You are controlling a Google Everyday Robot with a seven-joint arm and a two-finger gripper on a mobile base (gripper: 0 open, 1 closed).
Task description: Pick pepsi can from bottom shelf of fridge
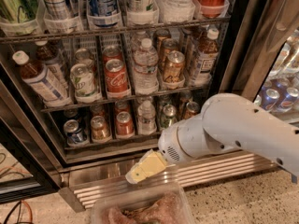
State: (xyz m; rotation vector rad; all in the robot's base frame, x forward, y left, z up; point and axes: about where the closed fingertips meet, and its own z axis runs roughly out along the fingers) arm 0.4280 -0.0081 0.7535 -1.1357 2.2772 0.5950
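Pale-yellow two-finger gripper (136, 174) low in front of ribbed steel grille (219, 169) of black-framed glass-door fridge (238, 50).
Small dark-blue pepsi can (74, 132) upright at left end of dark wire bottom shelf (108, 142), apart from gripper; gripper opening: cannot tell.

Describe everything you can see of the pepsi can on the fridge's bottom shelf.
The pepsi can is small, dark blue, with a silver top. It stands upright at the front left of the bottom shelf, a gold-brown can to its right. Nothing holds it: the hand hangs lower and to the right, in front of the ribbed grille.
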